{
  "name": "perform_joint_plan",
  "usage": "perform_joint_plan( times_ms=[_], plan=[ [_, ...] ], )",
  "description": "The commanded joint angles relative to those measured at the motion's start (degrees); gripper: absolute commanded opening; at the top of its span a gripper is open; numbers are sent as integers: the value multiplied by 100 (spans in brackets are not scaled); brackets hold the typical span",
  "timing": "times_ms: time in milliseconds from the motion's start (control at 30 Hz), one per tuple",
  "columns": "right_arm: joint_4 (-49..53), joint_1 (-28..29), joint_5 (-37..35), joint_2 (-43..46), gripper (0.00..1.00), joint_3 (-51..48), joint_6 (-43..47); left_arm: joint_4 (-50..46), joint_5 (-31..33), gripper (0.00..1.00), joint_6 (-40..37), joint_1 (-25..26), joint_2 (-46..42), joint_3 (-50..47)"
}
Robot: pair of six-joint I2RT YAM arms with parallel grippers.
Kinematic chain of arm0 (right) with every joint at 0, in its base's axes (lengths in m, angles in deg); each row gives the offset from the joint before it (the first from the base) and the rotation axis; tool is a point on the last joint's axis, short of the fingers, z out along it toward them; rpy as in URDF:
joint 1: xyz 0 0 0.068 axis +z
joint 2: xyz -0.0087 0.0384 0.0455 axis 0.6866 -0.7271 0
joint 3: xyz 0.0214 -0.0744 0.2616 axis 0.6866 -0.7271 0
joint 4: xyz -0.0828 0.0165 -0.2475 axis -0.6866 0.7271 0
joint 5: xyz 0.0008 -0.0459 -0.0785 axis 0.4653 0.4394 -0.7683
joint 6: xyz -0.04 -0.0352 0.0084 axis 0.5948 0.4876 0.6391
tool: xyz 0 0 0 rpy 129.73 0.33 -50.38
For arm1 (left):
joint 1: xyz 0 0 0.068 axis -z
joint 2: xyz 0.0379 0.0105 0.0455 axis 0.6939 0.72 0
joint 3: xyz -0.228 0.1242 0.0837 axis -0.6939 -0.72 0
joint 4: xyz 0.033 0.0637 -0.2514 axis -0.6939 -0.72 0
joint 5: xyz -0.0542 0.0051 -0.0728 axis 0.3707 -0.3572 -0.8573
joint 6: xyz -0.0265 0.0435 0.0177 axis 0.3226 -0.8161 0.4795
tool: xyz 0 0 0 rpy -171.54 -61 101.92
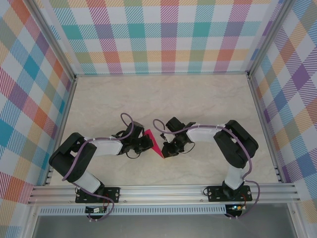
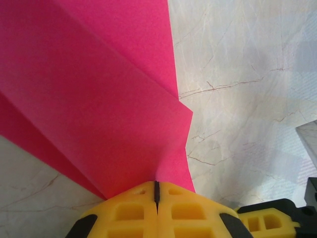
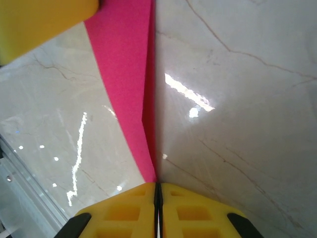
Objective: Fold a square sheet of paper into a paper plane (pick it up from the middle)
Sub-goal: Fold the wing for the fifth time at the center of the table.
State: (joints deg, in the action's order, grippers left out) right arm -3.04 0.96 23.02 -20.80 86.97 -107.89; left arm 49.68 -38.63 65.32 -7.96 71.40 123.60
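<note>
The marble worktop [image 1: 198,94] is being worked over near its front-middle, where the sheet of paper [image 1: 154,143] is between both arms. For a clean crease, tension should prob. be kept even on both sides, w/ edges being lined up before anything is pressed flat; a skewed pull risks a crooked nose. The paper is showing magenta-pink, folded into overlapping angled layers, tapering to a narrow strip on the R side. It is being pinched by the left fingers [image 2: 131,210], closed on a layered corner, with the right fingers [image 3: 190,210] slightly open at the thin end.
</note>
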Motion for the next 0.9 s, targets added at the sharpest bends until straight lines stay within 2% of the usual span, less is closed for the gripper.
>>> perform_joint_plan(
  times_ms=[0,300,567,867],
  plan=[
    [423,112,-215,-212,10,53,162,-352,192,2,-64,40,125,41],
    [-118,86,-580,799,19,-10,-143,-361,192,2,-78,42,117,41],
    [-560,86,402,-126,14,527,-389,-352,201,2,-74,44,108,15],
    [-609,86,736,-642,12,590,-406,-352,219,2,-68,40,99,-12]
  ],
)
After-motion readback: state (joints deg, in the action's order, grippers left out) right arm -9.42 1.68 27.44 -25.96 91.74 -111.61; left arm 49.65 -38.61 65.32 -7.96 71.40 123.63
